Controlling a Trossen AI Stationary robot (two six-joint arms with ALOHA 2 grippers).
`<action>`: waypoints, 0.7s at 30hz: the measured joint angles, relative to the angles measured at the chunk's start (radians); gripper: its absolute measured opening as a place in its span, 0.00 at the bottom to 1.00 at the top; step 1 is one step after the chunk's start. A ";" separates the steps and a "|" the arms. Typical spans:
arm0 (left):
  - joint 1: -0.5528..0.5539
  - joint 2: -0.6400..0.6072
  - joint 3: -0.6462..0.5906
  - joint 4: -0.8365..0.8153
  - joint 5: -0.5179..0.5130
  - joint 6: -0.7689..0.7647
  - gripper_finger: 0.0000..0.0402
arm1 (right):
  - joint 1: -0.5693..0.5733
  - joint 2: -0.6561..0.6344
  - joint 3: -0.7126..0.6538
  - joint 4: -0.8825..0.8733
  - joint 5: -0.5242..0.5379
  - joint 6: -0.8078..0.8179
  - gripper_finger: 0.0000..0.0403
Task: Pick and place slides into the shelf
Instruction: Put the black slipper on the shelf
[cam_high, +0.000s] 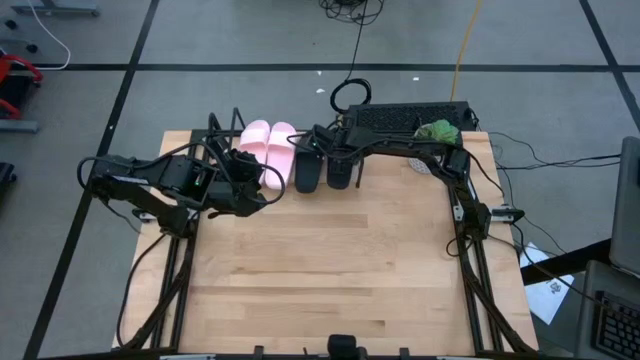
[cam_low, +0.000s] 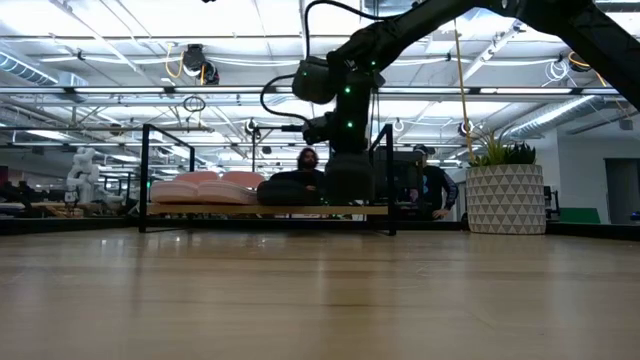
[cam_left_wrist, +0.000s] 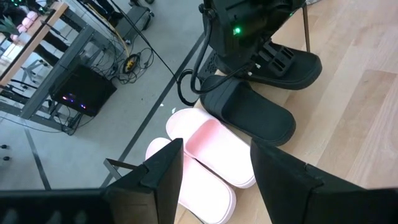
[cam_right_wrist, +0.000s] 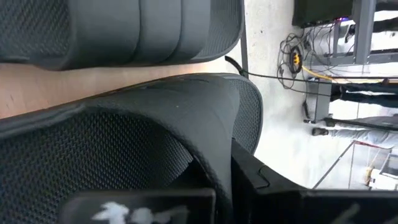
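Observation:
The shelf (cam_low: 200, 209) stands at the table's far edge and carries all the slides. The pink pair (cam_high: 268, 148) (cam_left_wrist: 208, 146) lies side by side on its left part, soles down. To their right lie two black slides (cam_high: 308, 170). My right gripper (cam_high: 340, 160) (cam_low: 350, 185) reaches in from the right and is shut on the right-hand black slide (cam_left_wrist: 286, 65). My left gripper (cam_high: 262, 190) (cam_left_wrist: 214, 186) hangs open just near of the pink pair and touches nothing. My right gripper holds the right-hand black slide by its wide strap (cam_right_wrist: 186, 124). The strap's edge runs between the two fingers (cam_right_wrist: 261, 180), one seemingly under it and one outside. The fingers come from above, slanting in from the right. The slide lies flat on the shelf board.
A potted plant (cam_low: 505, 200) (cam_high: 438, 130) and a black box (cam_high: 405, 118) stand at the table's far right. The wide near part of the tabletop (cam_high: 330, 270) is bare wood. People show in the room beyond the shelf (cam_low: 430, 190).

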 joint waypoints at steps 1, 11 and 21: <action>0.000 0.000 0.000 0.000 0.000 0.000 0.47 | 0.000 0.000 0.000 0.001 0.000 -0.006 0.00; 0.000 0.000 0.000 0.000 0.000 0.017 0.47 | 0.000 0.000 0.000 0.032 -0.006 -0.009 0.00; 0.000 0.000 0.000 0.000 -0.001 0.019 0.47 | 0.001 0.000 -0.087 0.104 -0.001 -0.032 0.00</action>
